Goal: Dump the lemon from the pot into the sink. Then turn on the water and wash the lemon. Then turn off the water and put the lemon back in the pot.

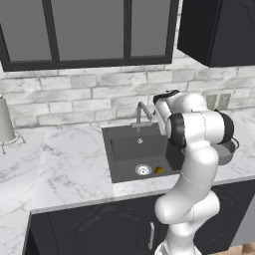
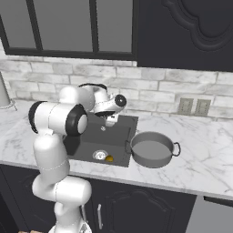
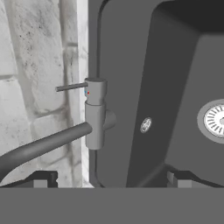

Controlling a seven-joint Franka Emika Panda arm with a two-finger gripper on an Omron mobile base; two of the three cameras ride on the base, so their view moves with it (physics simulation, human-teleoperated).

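marble counter (image 1: 74, 164) | lemon (image 1: 159, 170) in sink (image 1: 124, 149) by drain, below gripper (image 3: 109, 179) | jaws wide, holding nothing, over faucet (image 3: 94, 113)

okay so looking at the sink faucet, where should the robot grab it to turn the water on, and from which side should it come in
Likely the thin lever sticking out sideways from the top of the faucet, away from the sink toward the brick wall. It is the one slim part the open gripper could straddle; the post and spout look too thick and fixed. Come from above the counter, with one of the fingers on each side of the lever.
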